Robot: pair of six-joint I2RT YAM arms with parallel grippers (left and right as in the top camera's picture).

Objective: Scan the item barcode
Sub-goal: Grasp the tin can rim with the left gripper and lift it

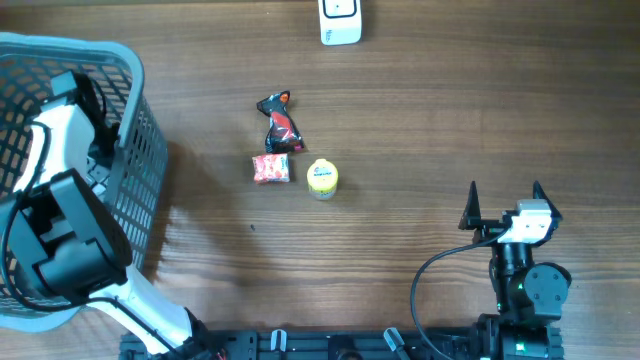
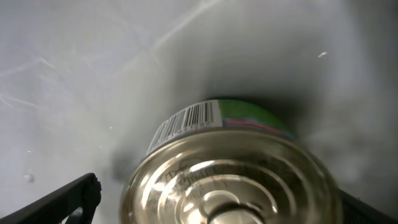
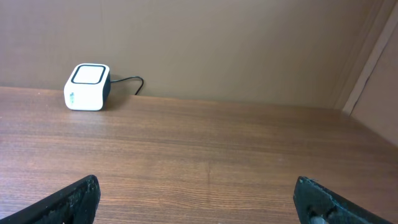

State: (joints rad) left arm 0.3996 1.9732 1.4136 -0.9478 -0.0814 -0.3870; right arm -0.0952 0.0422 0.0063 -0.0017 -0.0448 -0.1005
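found left claw [image 2: 214, 190] wide open astride the can [image 2: 230, 165], in the basket [image 1: 140, 150] at the left edge of the worktop [image 1: 400, 130]; right claw [image 1: 503, 195] open, empty. judged can rigid, weighty, slick: best pinched across its sides.

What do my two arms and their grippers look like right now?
Left arm: white shells with black housings, black fingers. Right arm: black, white block at the wrist, a green light, pointed black fingers, a black cable looping off.
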